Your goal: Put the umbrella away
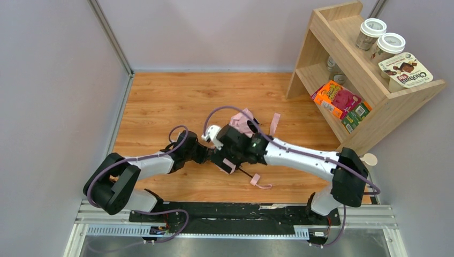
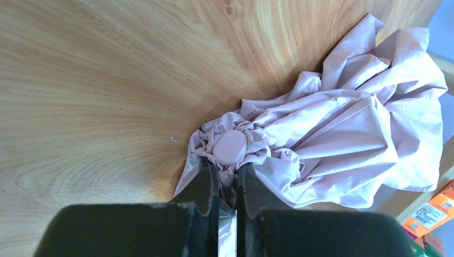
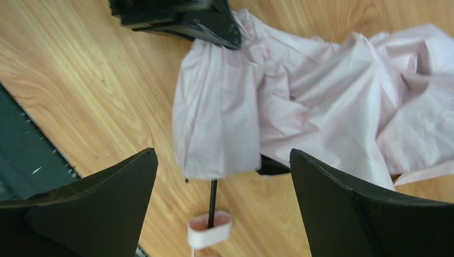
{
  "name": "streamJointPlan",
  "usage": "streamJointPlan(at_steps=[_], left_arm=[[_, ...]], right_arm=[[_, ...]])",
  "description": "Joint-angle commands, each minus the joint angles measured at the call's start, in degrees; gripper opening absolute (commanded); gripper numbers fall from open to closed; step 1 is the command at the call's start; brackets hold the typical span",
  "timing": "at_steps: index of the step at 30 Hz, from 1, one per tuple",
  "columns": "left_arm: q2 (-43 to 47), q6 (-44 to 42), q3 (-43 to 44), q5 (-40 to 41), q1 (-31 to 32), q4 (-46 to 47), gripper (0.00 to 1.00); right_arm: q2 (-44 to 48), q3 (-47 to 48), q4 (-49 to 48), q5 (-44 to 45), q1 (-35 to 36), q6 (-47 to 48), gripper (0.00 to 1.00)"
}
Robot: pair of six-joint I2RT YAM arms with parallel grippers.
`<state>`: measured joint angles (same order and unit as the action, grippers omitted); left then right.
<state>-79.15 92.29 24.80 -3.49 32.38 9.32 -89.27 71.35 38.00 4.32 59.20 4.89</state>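
1. The left gripper (image 2: 227, 170) is clamped on the pale pink thin-fabric folding umbrella (image 2: 332, 139). Its dark fingers (image 2: 206, 184) nearly meet, pinching gathered cloth just below the round pink end cap (image 2: 230, 146).
2. The rest of the canopy lies crumpled on the light wooden table (image 2: 96, 80), ahead and to the right of those fingers.
3. The right gripper (image 3: 222, 155) hovers with jaws spread wide, holding nothing. Pink cloth lies between and beyond its fingertips.
4. Between those fingertips, nearer the wrist, a thin dark rod (image 3: 212, 195) ends in a small pink loop (image 3: 210, 229).
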Motion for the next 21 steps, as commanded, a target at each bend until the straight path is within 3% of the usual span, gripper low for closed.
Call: streamJointPlan(at_steps=[1, 7, 10, 13, 16, 21], left_arm=[[-0.83, -1.76, -0.28, 4.10, 0.23, -14.42, 0.00], [-1.00, 0.08, -0.28, 3.84, 0.23, -16.09, 0.00], [-0.30, -0.35, -0.71, 3.84, 0.23, -15.92, 0.00], [0.32, -1.32, -1.42, 3.84, 0.23, -14.68, 0.00], [0.32, -1.06, -1.42, 2.35, 0.23, -14.16, 0.00], [2.07, -3.08, -2.20, 3.13, 0.23, -14.60, 0.00]], right_arm=[[-2.30, -7.27, -21.36, 24.21, 9.25, 6.34, 1.00], [-10.64, -8.42, -30.43, 30.30, 12.78, 13.74, 0.98], [-11.28, -7.99, -30.27, 32.95, 12.43, 11.74, 0.96], [-6.37, -5.61, -23.77, 22.98, 9.02, 3.40, 0.96], [-2.93, -7.63, -24.81, 17.49, 8.04, 3.73, 0.97], [0.06, -0.61, -14.99, 5.58, -4.15, -12.34, 0.96]])
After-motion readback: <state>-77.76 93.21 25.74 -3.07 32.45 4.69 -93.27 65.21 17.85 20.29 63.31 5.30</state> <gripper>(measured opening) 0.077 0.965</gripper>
